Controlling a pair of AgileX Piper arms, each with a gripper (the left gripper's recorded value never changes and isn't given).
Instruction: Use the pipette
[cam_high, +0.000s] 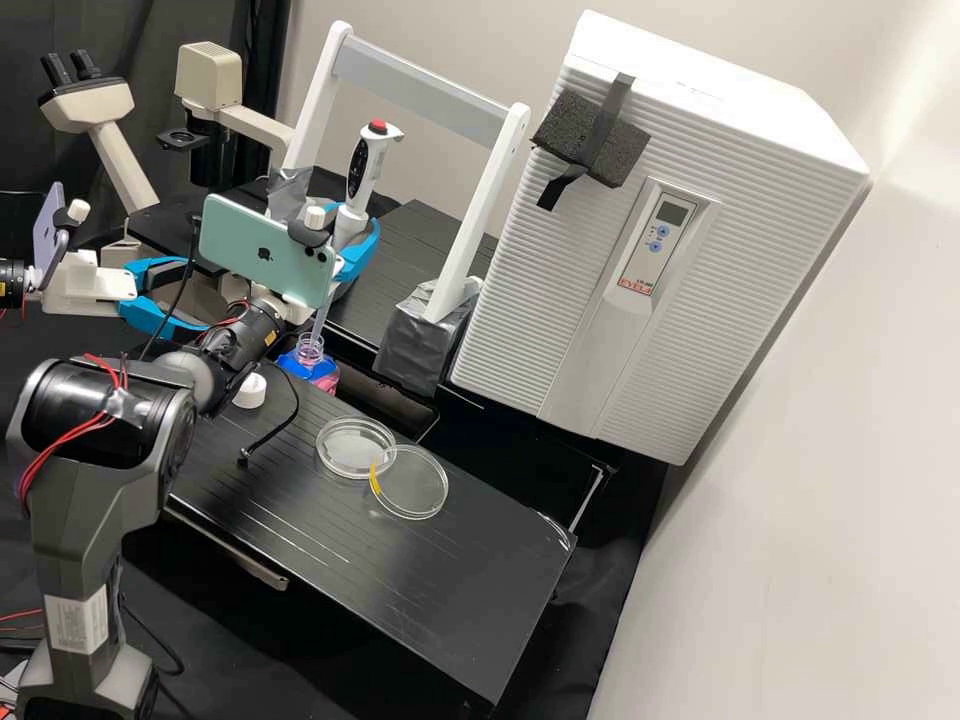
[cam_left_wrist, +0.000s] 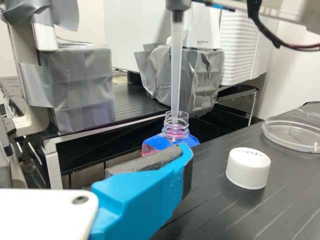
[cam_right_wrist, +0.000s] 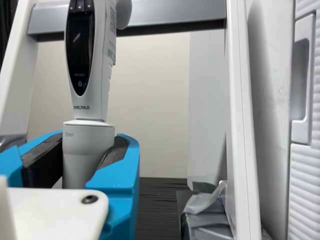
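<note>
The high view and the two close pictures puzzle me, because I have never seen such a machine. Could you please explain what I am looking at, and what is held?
These are two robot arms working at a black bench. The high view comes from a fixed camera above. Each of the other two pictures comes from a camera on one arm's wrist, so that arm's own blue fingers appear at the edge.

The right gripper is shut on a white pipette, a tool for drawing up liquid. The pipette's long tip reaches into the neck of a small bottle of pink liquid standing just beyond the bench's far edge. The left gripper is open near the bottle and holds nothing.

On the bench there are a white cap and two clear round dishes, which touch each other. A big white machine stands behind.
</note>
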